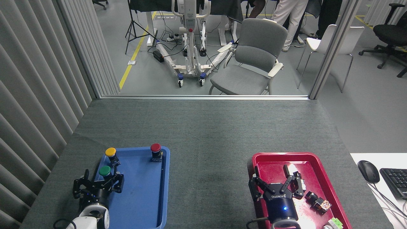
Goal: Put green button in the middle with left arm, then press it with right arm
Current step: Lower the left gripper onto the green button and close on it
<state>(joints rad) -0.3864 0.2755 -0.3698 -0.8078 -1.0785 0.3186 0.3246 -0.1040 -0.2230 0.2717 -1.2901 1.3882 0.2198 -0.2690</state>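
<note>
The green button [104, 171], round flat cap on a short dark body, is standing at the left edge of the smooth blue plastic tray [143, 194], just beyond the left hand [98, 184], whose jointed fingers are spreading open around it. Yellow button [110, 151] and red button [155, 147] are sitting farther back. The right hand [276, 184] is hanging open over the glossy red tray [324, 187]. Felt-like grey middle [206, 178] of the desk is lying between.

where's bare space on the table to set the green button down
The dark grey felt strip between the blue plastic tray and red plastic tray is bare, as is the table's far half. The blue tray's left side is crowded: green-capped button, yellow-capped button, left gripper.
</note>
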